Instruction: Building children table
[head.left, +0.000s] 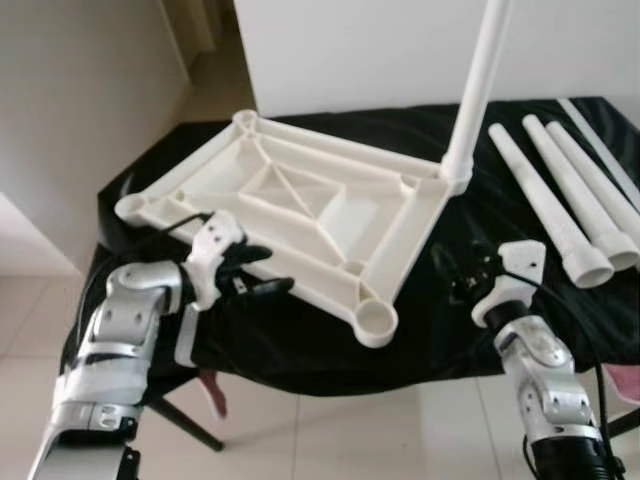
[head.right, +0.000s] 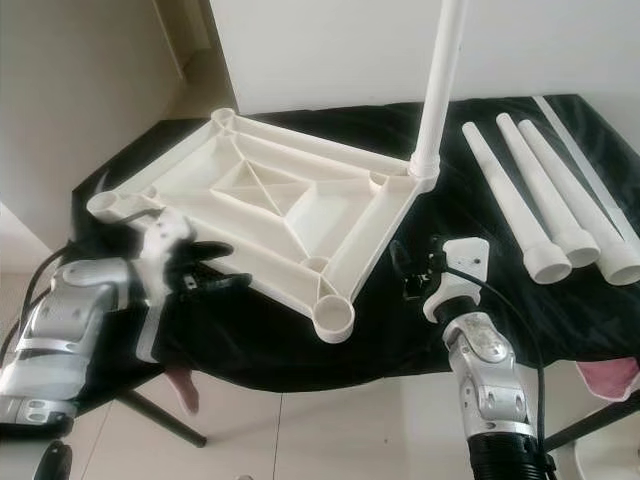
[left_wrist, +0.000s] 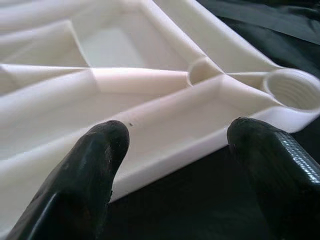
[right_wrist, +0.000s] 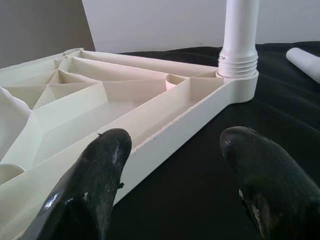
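Note:
A white plastic table top (head.left: 300, 200) lies upside down on a black cloth, its ribbed underside up. One white leg (head.left: 477, 80) stands screwed upright in its far right corner. The near corner socket (head.left: 375, 320) is empty, threads visible (left_wrist: 292, 90). Three loose white legs (head.left: 550, 200) lie on the cloth to the right. My left gripper (head.left: 262, 272) is open at the top's near left edge, its fingers (left_wrist: 90, 170) close to the rim. My right gripper (head.left: 455, 275) is open just right of the top's near right edge (right_wrist: 170, 135), empty.
The black cloth (head.left: 450, 330) covers a low table whose front edge is near me. A white wall panel (head.left: 380, 50) stands behind. Tiled floor (head.left: 330, 430) lies below, with a pink object (head.right: 610, 375) at the lower right and a dark support leg (head.left: 190, 425).

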